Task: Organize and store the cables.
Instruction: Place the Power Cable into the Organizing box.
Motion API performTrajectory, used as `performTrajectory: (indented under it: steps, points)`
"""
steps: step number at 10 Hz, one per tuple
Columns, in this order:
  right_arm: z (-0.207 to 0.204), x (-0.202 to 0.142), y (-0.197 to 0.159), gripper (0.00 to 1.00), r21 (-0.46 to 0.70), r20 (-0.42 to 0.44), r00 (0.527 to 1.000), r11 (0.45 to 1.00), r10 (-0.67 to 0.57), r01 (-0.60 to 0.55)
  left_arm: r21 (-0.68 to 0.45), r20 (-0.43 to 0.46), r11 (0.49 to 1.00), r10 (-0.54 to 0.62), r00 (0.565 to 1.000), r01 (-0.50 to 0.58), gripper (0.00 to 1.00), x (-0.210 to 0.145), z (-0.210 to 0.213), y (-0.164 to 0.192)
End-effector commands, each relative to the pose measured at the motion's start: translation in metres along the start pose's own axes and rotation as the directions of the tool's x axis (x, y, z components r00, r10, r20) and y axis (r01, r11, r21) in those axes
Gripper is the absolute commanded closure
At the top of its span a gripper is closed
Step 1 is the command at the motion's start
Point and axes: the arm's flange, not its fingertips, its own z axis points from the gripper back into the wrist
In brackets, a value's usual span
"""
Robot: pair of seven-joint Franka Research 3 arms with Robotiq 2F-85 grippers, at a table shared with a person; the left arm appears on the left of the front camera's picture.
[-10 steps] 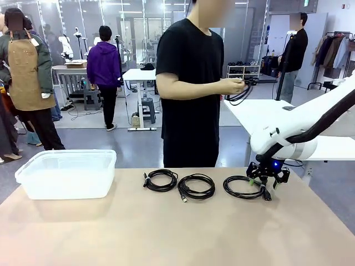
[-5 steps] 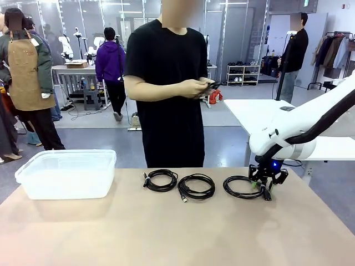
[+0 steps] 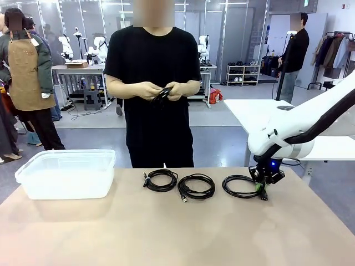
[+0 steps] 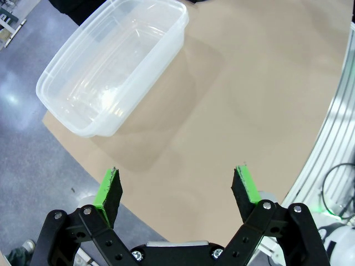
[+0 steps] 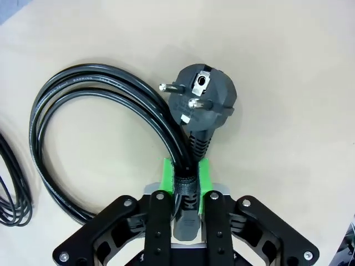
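Brown tabletop (image 3: 166, 233) fills the lower half of the front view, with a busy workshop behind it. A person (image 3: 152, 122) stands at the far edge, top centre, with both hands (image 3: 145, 90) working a further black cable (image 3: 162, 94), probably winding it so it can lie with the others. At centre left sits a clear plastic tub (image 3: 66, 174), empty in the left wrist view and likely where the cables go. Three coiled cables lie in a row mid-frame: left coil (image 3: 161, 180), middle coil (image 3: 196, 186), right coil (image 3: 241, 187). The right claw (image 3: 262, 189) is down at the right coil's edge. The right wrist view shows its green pads (image 5: 166, 172) pinched narrow on the bundled strands beside the plug (image 5: 202, 97), where one grip takes the entire loop. The left claw (image 4: 177, 185) hangs wide, holding nothing, above bare table near the tub.
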Motion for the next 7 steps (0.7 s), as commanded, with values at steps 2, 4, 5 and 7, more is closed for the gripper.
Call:
performTrajectory:
  steps: [2,4,5,7]
  points:
    - [0.025,0.001,0.007,1.0,-0.016,-0.027,0.999,0.999,-0.045,0.045,-0.002,0.002,1.0,-0.01,1.0,0.01,0.0,0.0,0.0,0.0]
    - [0.07,-0.009,0.014,1.0,-0.033,-0.019,1.0,0.999,0.012,-0.013,-0.002,0.002,1.0,-0.01,1.0,0.01,0.0,0.0,0.0,0.0]
    - [0.092,-0.017,0.015,1.0,-0.029,-0.021,0.999,0.999,0.035,-0.036,-0.002,0.002,1.0,-0.01,1.0,0.01,0.0,0.0,0.0,0.0]
    - [0.121,-0.039,0.014,1.0,-0.023,-0.021,0.993,0.993,0.114,-0.114,-0.002,0.002,1.0,-0.01,1.0,0.01,0.0,0.0,0.0,0.0]
